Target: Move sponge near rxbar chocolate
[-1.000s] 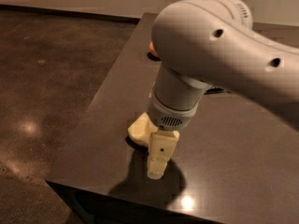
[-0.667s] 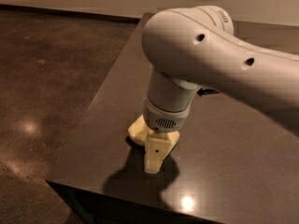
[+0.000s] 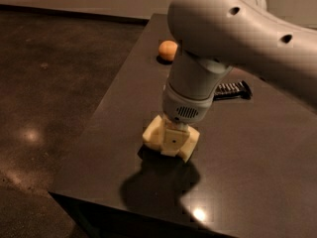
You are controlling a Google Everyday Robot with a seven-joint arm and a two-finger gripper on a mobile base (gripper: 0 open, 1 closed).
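The pale yellow sponge [image 3: 152,135] is near the front left of the dark table [image 3: 257,162]. My gripper [image 3: 171,144] comes straight down onto its middle. One finger [image 3: 172,138] shows against the sponge's front face, with foam sticking out on both sides, so the gripper looks shut on it. The rxbar chocolate [image 3: 233,89], a black wrapper with white lettering, lies further back and to the right, partly hidden behind my arm. The sponge is well apart from it.
An orange ball [image 3: 168,50] sits near the table's back left edge. The table's left edge [image 3: 106,108] and front edge [image 3: 129,207] drop to a dark polished floor. My large white arm [image 3: 233,29] covers the upper right of the view.
My gripper has moved back from the table's front edge onto the sponge's middle. The sponge has shifted slightly right. The orange ball and the rxbar have come into sight behind the arm.
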